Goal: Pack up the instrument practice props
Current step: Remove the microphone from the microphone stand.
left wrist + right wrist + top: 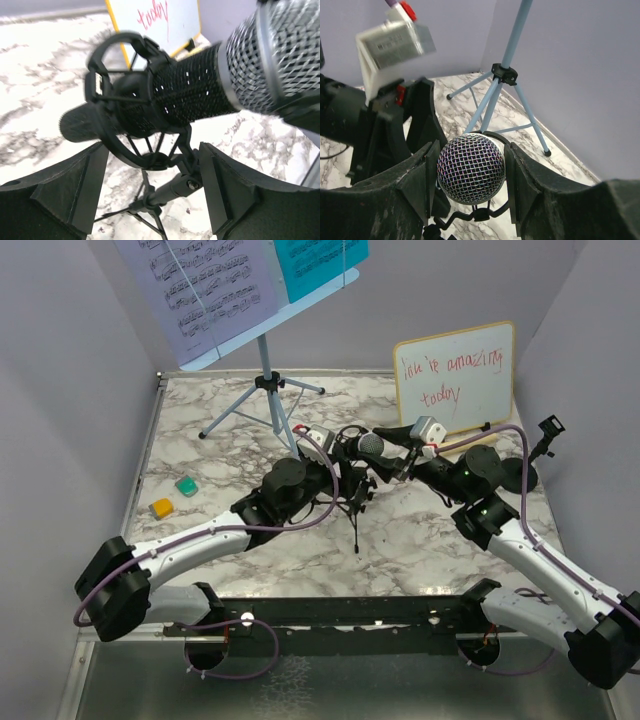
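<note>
The black studio microphone (372, 445) stands on its small tripod (355, 515) mid-table. My right gripper (470, 170) is shut on its silver mesh head (470, 167), one pad on each side. In the left wrist view the microphone's perforated body (190, 90) lies across the shock mount (125, 100). Below it my left gripper (152, 192) is open, its fingers standing either side of the stand's swivel joint (190, 184). The light-blue music rack (265, 370) stands at the back, carrying a printed music sheet (205, 285) and a cyan sheet (320, 260).
A wood-framed whiteboard (455, 375) with red writing leans at the back right. A black stand with a clip (545, 435) rises at the far right, behind my right arm. Green (186, 485) and orange (161, 508) blocks lie at the left. The rack's tripod legs (505, 75) spread close behind the microphone.
</note>
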